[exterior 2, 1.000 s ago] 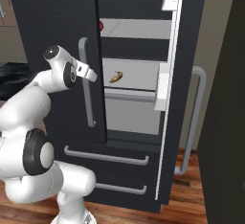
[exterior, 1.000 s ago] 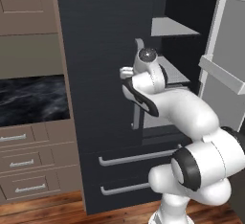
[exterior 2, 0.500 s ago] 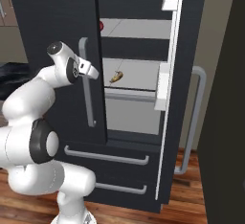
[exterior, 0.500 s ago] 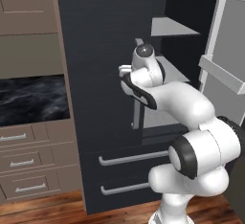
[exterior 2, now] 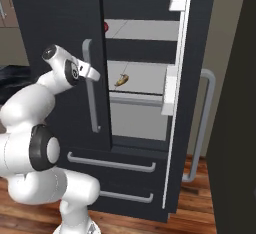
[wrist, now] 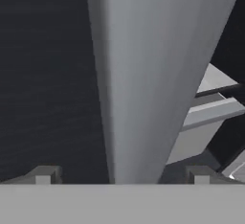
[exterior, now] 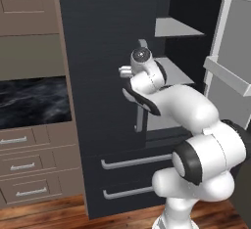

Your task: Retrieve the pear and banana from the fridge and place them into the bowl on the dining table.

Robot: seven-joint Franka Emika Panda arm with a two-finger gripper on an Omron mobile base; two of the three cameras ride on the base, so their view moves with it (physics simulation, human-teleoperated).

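The room was a kitchen with a wooden floor (exterior 2: 210, 198) and tan drawer cabinets (exterior: 29, 167) to the left of the fridge (exterior 2: 55, 23). The fridge's right door (exterior 2: 192, 103) stood swung open, and the left door was closed. The banana (exterior 2: 121, 80) lay on a pale shelf (exterior 2: 142, 94) inside the fridge, just right of the left door's edge. A small red thing (exterior 2: 105, 27) showed on the shelf above it; whether it was the pear, I could not tell.

The gripper (wrist: 122, 175) was right at the long grey handle (exterior 2: 90, 85) of the left door, with the jaws wide apart, one on each side of the handle and not clamped on it.

The risk I judged was this: if the jaws closed here, they would catch the handle and not the fruit. And if the arm went toward the banana from this place, the hand could knock against the door's edge, because the opening beside it was narrow.
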